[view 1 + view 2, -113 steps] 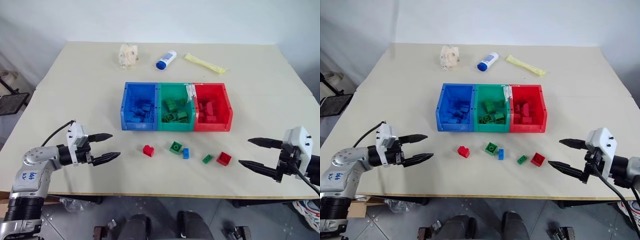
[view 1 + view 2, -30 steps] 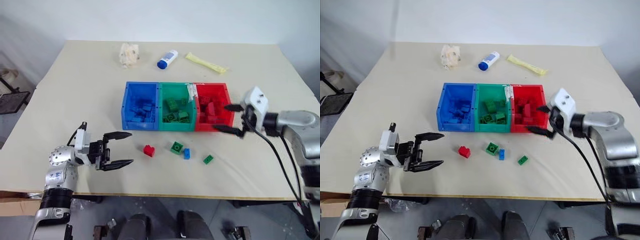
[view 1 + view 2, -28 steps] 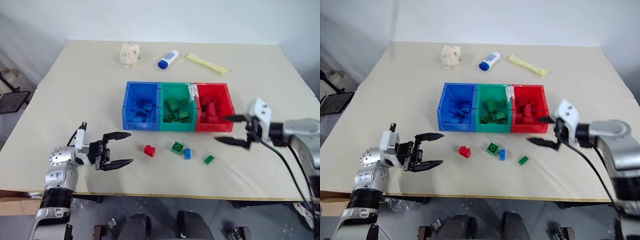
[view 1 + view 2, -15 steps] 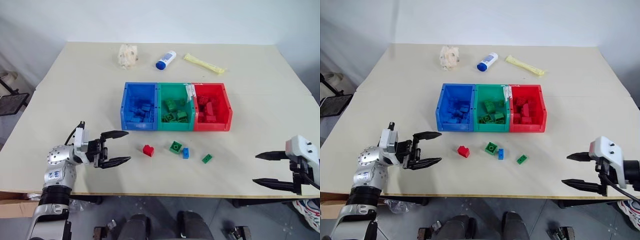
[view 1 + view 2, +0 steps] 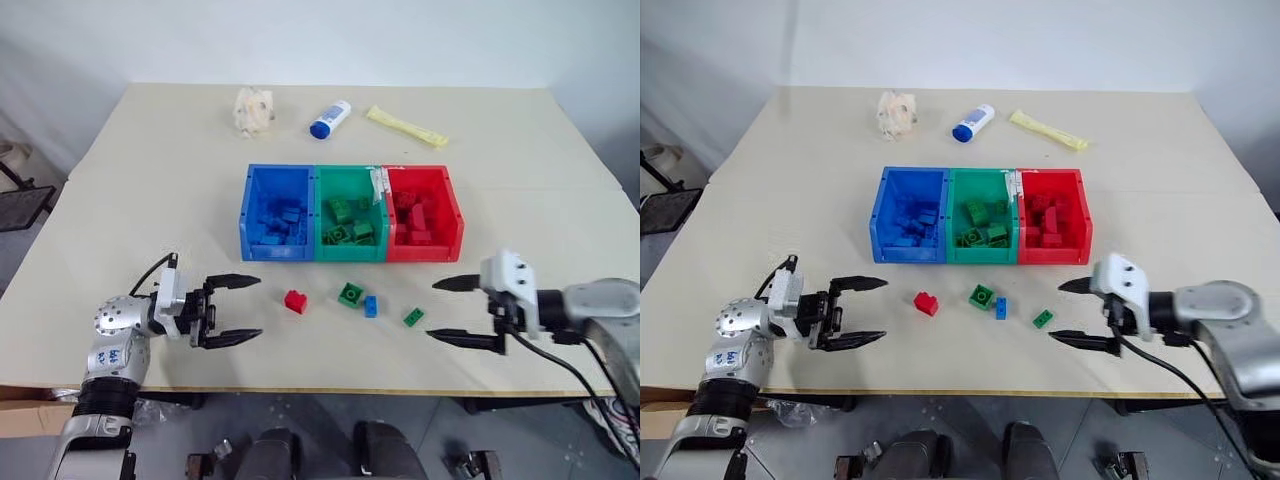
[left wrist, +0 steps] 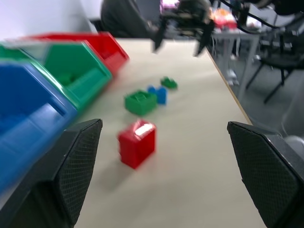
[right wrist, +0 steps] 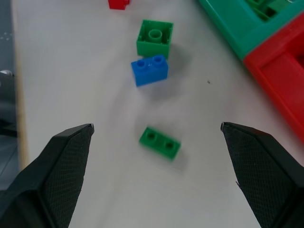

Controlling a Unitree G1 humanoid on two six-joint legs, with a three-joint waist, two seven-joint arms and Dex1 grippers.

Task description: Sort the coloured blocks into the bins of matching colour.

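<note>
You are seeing 4 loose blocks at lower centre of the counter: a red block, a square green block, a blue block and a small green block. The blue bin, green bin and red bin are sitting just above them. The left tool, lower left, and the right tool, just right of the small green block, are both standing spread apart, gripping nothing.

The tabletop is a smooth, matt, pale beige surface. The blue bin, green bin and red bin are glossy moulded plastic, and the loose red block, green block and blue block are smooth, shiny studded plastic. Each gripper has matt black fingers with a fine cross-hatched texture, and the arms behind them are brushed silver metal.
</note>
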